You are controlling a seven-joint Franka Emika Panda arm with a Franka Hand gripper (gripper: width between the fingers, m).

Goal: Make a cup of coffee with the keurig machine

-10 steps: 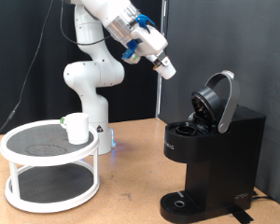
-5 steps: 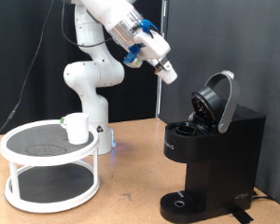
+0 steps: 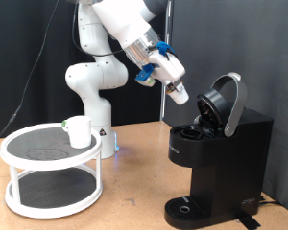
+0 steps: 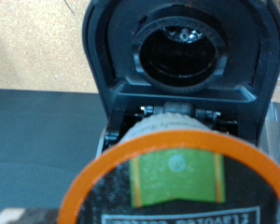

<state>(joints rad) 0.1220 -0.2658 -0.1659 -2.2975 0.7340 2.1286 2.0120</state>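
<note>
The black keurig machine [image 3: 226, 151] stands at the exterior view's right with its hinged lid [image 3: 227, 103] raised. My gripper [image 3: 179, 92] hangs in the air just left of and above the open lid, tilted towards it, shut on a small coffee pod [image 3: 181, 96]. In the wrist view the pod [image 4: 177, 187] fills the foreground with an orange rim and a green label. The machine's open round pod chamber [image 4: 181, 51] lies straight beyond it. The white cup [image 3: 79, 130] stands on a round white rack at the exterior view's left, far from the gripper.
The white two-tier round rack [image 3: 50, 161] sits on the wooden table [image 3: 134, 192] at the exterior view's left. The arm's white base [image 3: 91, 96] stands behind it. A black curtain hangs behind everything.
My gripper has moved down and to the exterior view's right with the pod, closer to the machine's open lid. The cup and the machine have not moved.
</note>
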